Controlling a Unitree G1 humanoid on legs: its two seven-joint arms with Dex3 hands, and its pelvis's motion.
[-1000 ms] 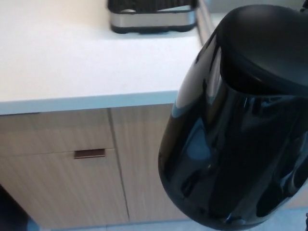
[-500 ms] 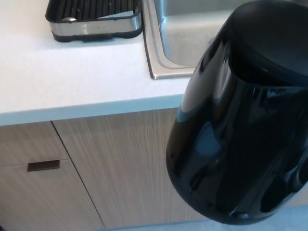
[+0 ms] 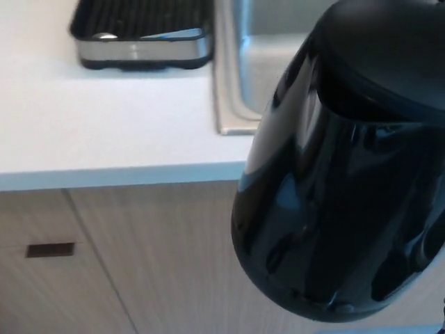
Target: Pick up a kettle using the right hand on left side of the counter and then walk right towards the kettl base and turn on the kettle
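- The black kettle (image 3: 341, 167) fills the right of the head view, tilted, carried in front of the cabinet (image 3: 160, 257), off the worktop (image 3: 104, 125).
- No robot hand shows; I cannot tell its grip.
- Judgement: keep the kettle level while walking right; its base is not in view.
- White worktop carries 1 dish tray (image 3: 142, 35) beside a steel sink (image 3: 243, 62).

Glossy black plastic kettle (image 3: 334, 188)

The kettle (image 3: 341, 174) I carry fills the right of the frame, before the sink (image 3: 240, 76) at upper centre. A tray (image 3: 142, 35) sits upper left on the bench (image 3: 104, 125); cabinet doors (image 3: 139, 264) run below.
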